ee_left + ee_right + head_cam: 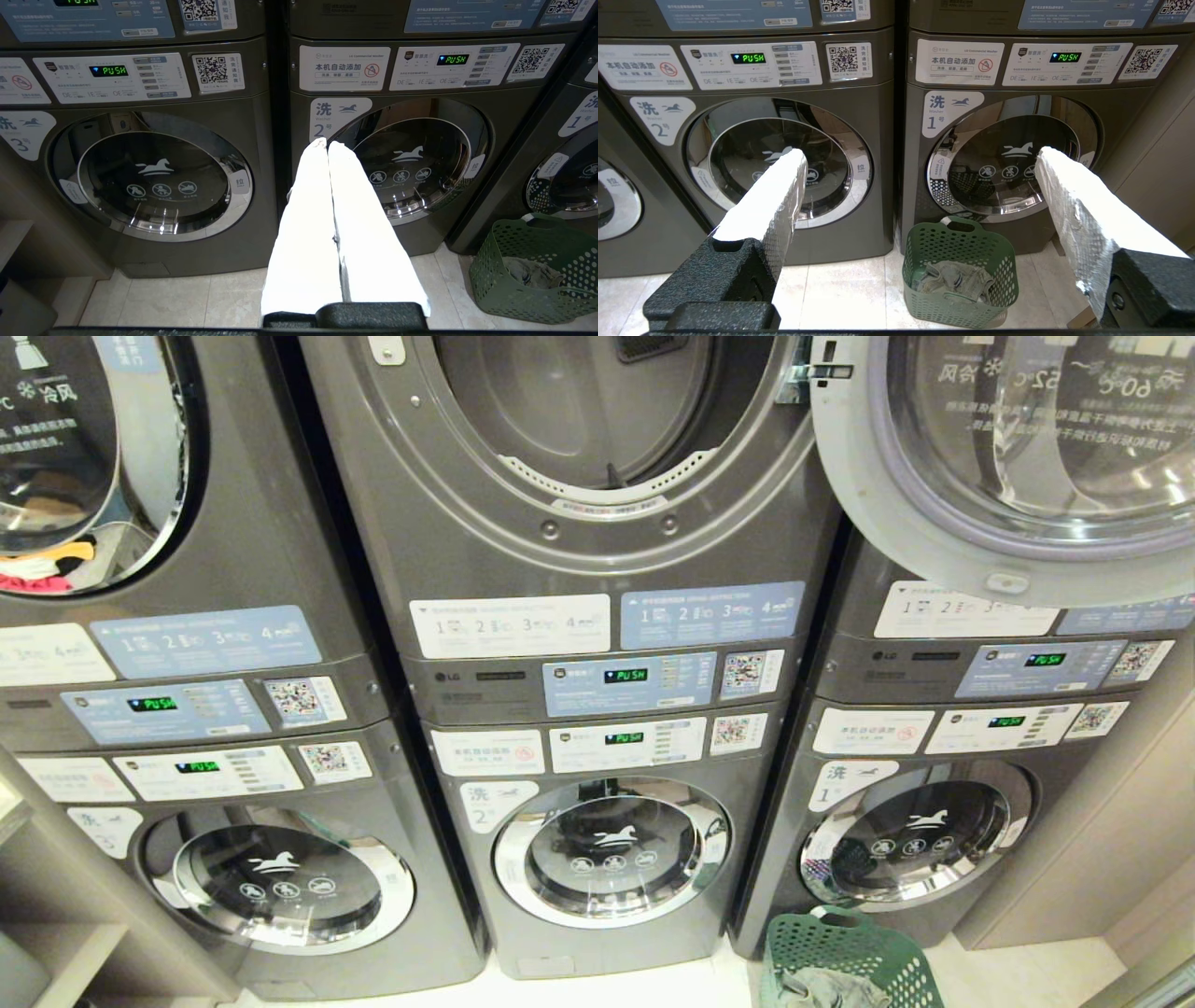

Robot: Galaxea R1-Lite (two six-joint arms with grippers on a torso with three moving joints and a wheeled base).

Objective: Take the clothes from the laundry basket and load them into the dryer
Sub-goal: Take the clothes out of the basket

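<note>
The laundry basket (959,273) stands on the pale floor tiles just in front of the lower washer marked 1 (1013,161), close below its round door. Inside the basket lie the clothes (952,280), a crumpled grey heap low against the basket's bottom, well under its rim. Above and to the left of the basket, the dryer (597,420) in the middle stack is ready, its door (1008,467) swung wide to the side, and the drum looks empty in the part that shows.

The right gripper (920,161) hangs in the air well above the basket with its two white-wrapped fingers (775,196) spread far apart and nothing between them. The left gripper (328,145) points at the washer marked 2 (406,163), further left of the basket, its fingers pressed together and holding nothing. Neither arm shows in the head view.

The clothes will probably handle as light, limp fabric that folds, drapes and trails when lifted, so a pinch on a raised fold near the top of the heap seems the best hold. One garment may drag another along, or snag on the basket's lattice holes. The basket itself looks light and could shift if the fabric catches.
</note>
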